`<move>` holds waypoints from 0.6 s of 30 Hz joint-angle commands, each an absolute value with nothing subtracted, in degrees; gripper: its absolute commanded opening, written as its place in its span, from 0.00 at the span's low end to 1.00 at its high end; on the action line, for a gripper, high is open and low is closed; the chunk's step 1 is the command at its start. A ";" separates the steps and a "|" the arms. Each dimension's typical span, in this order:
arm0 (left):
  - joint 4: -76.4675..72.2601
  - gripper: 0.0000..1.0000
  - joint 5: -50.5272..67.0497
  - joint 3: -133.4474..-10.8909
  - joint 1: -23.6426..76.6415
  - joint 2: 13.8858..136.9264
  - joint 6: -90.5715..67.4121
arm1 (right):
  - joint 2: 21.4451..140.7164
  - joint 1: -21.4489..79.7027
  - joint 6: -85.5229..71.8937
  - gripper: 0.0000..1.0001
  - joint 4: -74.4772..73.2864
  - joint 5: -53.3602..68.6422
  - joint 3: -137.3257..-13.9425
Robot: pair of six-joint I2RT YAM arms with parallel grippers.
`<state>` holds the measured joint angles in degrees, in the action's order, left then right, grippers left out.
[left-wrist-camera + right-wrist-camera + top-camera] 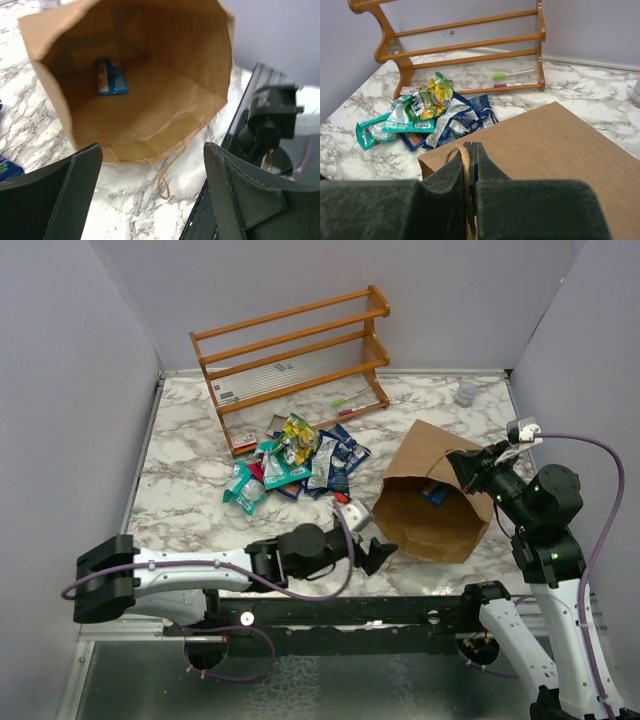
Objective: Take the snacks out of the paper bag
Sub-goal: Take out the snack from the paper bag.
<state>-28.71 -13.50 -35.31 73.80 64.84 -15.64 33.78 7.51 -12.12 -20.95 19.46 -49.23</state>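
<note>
Left wrist shows creased brown paper bag holding one blue packet.

Matt brown kraft paper, creased and slightly rough, on the paper bag. Shiny crinkled foil on the snacks. Smooth marble-patterned finish, faintly glossy, on the table. Varnished orange-brown wood on the rack. Dull, dark, felt-like pads on the right gripper; matt black plastic fingers on the left gripper.
</note>
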 commanded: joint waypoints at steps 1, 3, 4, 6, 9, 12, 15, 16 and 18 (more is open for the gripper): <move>-27.72 0.80 -27.24 -42.31 80.13 74.61 -8.15 | 31.77 7.65 -11.47 0.02 -19.53 20.07 -49.46; -26.72 0.76 -27.38 -44.75 80.88 78.61 -7.56 | 31.23 7.65 -11.67 0.02 -19.38 19.41 -49.10; -26.42 0.72 -27.17 -45.87 80.98 80.56 -7.19 | 31.13 7.65 -11.76 0.02 -19.43 19.42 -49.11; -25.86 0.67 -26.87 -48.91 81.08 84.67 -6.90 | 31.24 7.65 -11.73 0.02 -19.25 20.36 -49.13; -25.90 0.57 -25.94 -53.07 81.10 90.33 -6.15 | 31.59 7.65 -11.51 0.02 -18.99 22.17 -49.53; -27.23 0.44 -25.63 -56.40 81.10 94.84 -5.10 | 31.90 7.65 -11.22 0.02 -19.51 22.70 -50.28; -27.59 0.39 -25.95 -59.96 80.97 99.72 -2.85 | 32.23 7.65 -11.11 0.02 -19.73 23.01 -50.87; -26.32 0.36 -26.44 -61.87 80.92 101.48 -2.44 | 32.33 7.60 -11.08 0.02 -19.78 23.17 -50.95; -24.40 0.32 -26.88 -65.13 80.66 104.51 -2.98 | 32.32 7.65 -11.00 0.02 -19.72 23.47 -50.89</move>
<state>-25.87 -24.67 -59.37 80.73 99.66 -4.91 32.14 7.51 -11.88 -20.93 21.37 -49.25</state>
